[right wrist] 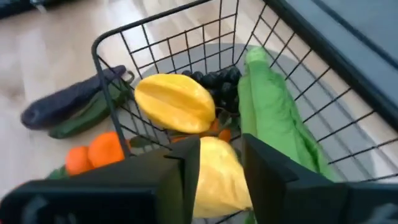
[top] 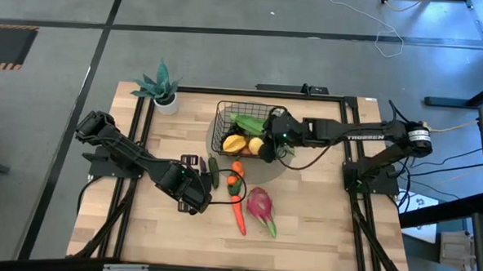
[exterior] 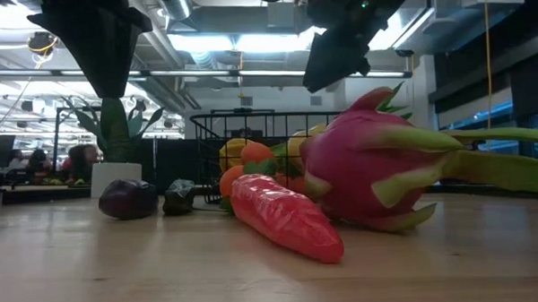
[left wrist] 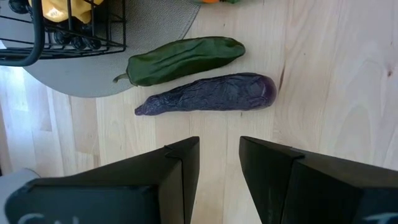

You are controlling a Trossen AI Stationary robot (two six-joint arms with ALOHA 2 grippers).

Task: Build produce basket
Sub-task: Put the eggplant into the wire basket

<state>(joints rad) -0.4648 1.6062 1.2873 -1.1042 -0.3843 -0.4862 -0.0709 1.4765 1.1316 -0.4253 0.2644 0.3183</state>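
- Both arms enter the high view from the sides. We place the left gripper (top: 197, 191) over bare table (top: 319, 229), just beside the purple eggplant (top: 203, 163) and the dark green pepper (top: 214, 170). The right gripper (top: 267, 143) hangs over the near edge of the black wire basket (top: 223, 118), which already holds a star fruit (top: 234, 142), a yellow pear (top: 256, 145) and green bean pods (top: 249, 122). Carrot (top: 238, 209), oranges (top: 234, 178) and dragon fruit (top: 260, 206) lie outside it. We judge the left arm nearer the eggplant and pepper.
- Low view: the carrot (exterior: 280, 218) lies nearest, pointing toward the camera, with the dragon fruit (exterior: 368, 165) beside it; eggplant (exterior: 127, 198) and pepper (exterior: 178, 197) sit farther back, the basket (exterior: 206, 140) behind them.
- Left wrist view: the left gripper's fingers (left wrist: 180, 168) stand parted and empty. The eggplant (left wrist: 208, 93) lies directly ahead of them, with its long axis across the gap, so we judge that the jaws can straddle its width only after wrist rotation. The pepper (left wrist: 186, 59) lies parallel, just beyond it and close alongside.
- Right wrist view: the right gripper's fingers (right wrist: 180, 171) stand apart with the pear (right wrist: 217, 180) between them, resting inside the basket (right wrist: 106, 40); we judge it released, not gripped.
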